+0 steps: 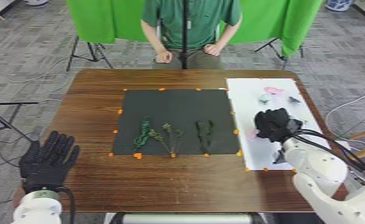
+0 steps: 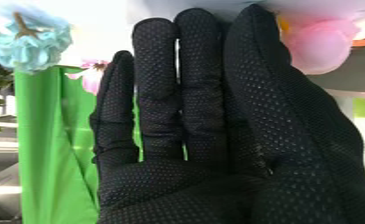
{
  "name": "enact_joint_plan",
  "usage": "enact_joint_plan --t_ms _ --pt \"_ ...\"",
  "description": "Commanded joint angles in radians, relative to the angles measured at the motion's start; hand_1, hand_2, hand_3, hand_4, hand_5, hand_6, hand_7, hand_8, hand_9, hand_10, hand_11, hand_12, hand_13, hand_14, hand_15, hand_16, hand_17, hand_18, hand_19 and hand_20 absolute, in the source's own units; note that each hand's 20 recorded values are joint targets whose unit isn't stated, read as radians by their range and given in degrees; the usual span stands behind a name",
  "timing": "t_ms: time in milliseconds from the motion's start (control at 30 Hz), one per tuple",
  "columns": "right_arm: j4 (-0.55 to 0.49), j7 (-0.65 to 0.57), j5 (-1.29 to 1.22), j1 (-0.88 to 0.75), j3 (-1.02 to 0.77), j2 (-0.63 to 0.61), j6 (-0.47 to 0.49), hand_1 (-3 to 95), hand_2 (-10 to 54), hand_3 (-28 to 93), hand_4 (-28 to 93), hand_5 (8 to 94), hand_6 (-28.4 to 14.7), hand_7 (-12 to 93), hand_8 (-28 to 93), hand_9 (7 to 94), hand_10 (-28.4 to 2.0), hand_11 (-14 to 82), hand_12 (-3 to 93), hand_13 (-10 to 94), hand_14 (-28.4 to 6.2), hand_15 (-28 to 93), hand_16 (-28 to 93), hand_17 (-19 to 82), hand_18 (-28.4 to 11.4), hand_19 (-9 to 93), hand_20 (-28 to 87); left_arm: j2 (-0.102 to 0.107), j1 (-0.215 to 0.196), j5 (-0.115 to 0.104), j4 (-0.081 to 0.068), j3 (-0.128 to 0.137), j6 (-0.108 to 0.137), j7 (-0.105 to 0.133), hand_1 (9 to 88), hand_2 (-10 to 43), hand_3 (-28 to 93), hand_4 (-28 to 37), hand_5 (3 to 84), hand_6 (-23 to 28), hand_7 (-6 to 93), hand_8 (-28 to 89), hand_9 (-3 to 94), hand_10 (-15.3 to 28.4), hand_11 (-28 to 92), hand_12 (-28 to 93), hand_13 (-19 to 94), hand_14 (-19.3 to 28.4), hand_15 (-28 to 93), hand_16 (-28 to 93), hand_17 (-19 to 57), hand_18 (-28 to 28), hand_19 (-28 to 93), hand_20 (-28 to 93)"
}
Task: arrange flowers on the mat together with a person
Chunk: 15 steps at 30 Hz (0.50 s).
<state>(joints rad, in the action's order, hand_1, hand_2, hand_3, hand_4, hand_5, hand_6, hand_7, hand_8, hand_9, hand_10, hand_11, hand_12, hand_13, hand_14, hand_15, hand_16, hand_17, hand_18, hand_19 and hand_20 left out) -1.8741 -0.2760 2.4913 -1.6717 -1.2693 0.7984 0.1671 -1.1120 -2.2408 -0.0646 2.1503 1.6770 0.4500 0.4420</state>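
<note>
Worktop: brown wooden table point(image 1: 187, 187), carrying an oblong dark grey mat point(image 1: 171, 109) and, along its right edge, a long white sheet point(image 1: 246, 92).
Mat, left: a dense green leafy stem point(image 1: 143, 134), lying in the half toward the near edge.
Mat, middle: a thin branching green sprig point(image 1: 168, 136), its stalks running toward the near edge.
Mat, right: a dark green stem with slender leaves point(image 1: 204, 134), apart from the sprig.
Sheet, far edge: a pink flower point(image 1: 273, 90), a pale teal flower point(image 1: 265, 99) just beside it and a small dark grey flower point(image 1: 294, 100) toward the right edge.
Right hand: black-gloved right hand point(image 1: 274, 123) over the sheet's middle; fingers straight and released in the right wrist view.
Beside the right hand point(image 2: 192, 187): rounded pink petals point(image 2: 321, 46) close by the fingers, contact unclear; a ruffled light blue bloom point(image 2: 34, 44) apart from them.
Left hand: black-gloved left hand point(image 1: 45, 165) at the worktop's left edge, toward the near corner, fingers straight and spread, holding nothing.
</note>
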Motion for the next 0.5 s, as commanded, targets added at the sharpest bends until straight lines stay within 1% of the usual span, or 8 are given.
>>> enact_joint_plan --t_ms 33,100,133,200,233,300,400,500 --pt "-0.022 0.002 0.016 -0.056 0.006 -0.011 -0.051 59.0 -9.5 62 -28 58.0 4.3 40 -12 71.7 -5.9 13.9 41.8 58 -5.3 43 38 22 -18.1 66 33 -0.005 -0.009 -0.014 -0.006 -0.003 0.014 -0.011 29.3 16.8 77 -28.3 50.7 10.5 21.3 -12 44.0 16.2 30 8 34 17.5 46 -12 -6.5 16.6 45 11" --pt "-0.034 0.025 0.017 -0.067 -0.002 -0.016 -0.06 53.8 -9.5 72 -28 52.7 3.4 32 -18 61.3 -7.6 20.2 24.8 56 -5.7 41 32 21 -18.1 65 30 -0.004 -0.01 -0.021 -0.005 -0.001 0.012 -0.01 29.3 16.8 77 -28.3 50.7 10.5 21.3 -12 44.1 16.3 30 8 34 17.6 46 -12 -6.5 16.6 45 11" --pt "-0.039 0.041 0.017 -0.07 -0.005 -0.018 -0.054 52.1 -9.5 76 -28 47.4 2.4 28 -18 54.7 -8.1 18.2 19.5 54 -6.0 40 28 20 -18.0 65 30 -0.004 -0.011 -0.023 -0.005 0.0 0.012 -0.007 29.3 16.8 77 -28.3 50.7 10.5 21.3 -12 44.2 16.3 30 8 34 17.6 46 -12 -6.5 16.6 45 11" --pt "-0.045 0.074 0.018 -0.075 -0.012 -0.02 -0.049 51.0 -9.5 79 -28 39.9 0.9 25 -17 44.2 -9.2 12.5 16.4 50 -6.2 36 23 19 -17.5 64 29 0.003 -0.008 -0.027 -0.006 -0.003 0.018 -0.003 29.3 16.7 77 -28.3 50.6 10.5 21.3 -12 44.1 16.4 29 8 34 17.6 46 -12 -6.5 16.6 45 11" --pt "-0.047 0.085 0.016 -0.074 -0.011 -0.02 -0.044 50.9 -9.5 80 -28 38.1 0.6 25 -17 41.5 -8.7 11.6 16.0 49 -6.2 35 22 19 -17.4 64 28 0.002 -0.011 -0.028 -0.005 -0.002 0.018 -0.003 29.4 16.6 77 -28.3 50.6 10.5 21.4 -12 44.0 16.4 30 8 34 17.6 46 -12 -6.5 16.6 45 11" --pt "-0.054 0.121 0.008 -0.079 -0.02 -0.022 -0.027 50.9 -9.5 80 -28 37.7 1.0 25 -17 41.1 -8.2 12.1 15.9 49 -6.0 35 22 19 -17.3 64 28 0.001 -0.006 -0.023 -0.007 -0.003 0.013 -0.01 29.7 16.3 77 -28.3 50.6 10.5 21.3 -12 44.1 16.4 30 8 34 17.6 46 -12 -6.5 16.6 45 11" --pt "-0.051 0.14 0.012 -0.072 -0.003 -0.025 -0.018 51.8 -9.5 79 -28 40.4 3.3 28 -18 43.9 -7.3 13.5 16.0 51 -5.0 35 22 19 -16.9 64 28 0.003 -0.005 -0.024 -0.009 -0.004 0.011 -0.008 29.8 16.0 77 -28.3 50.6 10.4 21.5 -12 44.0 16.3 30 8 34 17.5 46 -12 -6.5 16.6 45 11" --pt "-0.044 0.124 0.008 -0.068 0.016 -0.026 -0.018 53.6 -9.5 76 -28 50.0 6.0 32 -20 53.2 -6.4 16.7 16.9 54 -4.5 38 24 19 -16.8 64 28 0.003 -0.006 -0.027 -0.009 -0.006 0.013 -0.009 30.0 15.8 77 -28.3 50.6 10.4 21.6 -12 44.1 16.1 30 8 34 17.5 46 -12 -6.5 16.6 45 11"
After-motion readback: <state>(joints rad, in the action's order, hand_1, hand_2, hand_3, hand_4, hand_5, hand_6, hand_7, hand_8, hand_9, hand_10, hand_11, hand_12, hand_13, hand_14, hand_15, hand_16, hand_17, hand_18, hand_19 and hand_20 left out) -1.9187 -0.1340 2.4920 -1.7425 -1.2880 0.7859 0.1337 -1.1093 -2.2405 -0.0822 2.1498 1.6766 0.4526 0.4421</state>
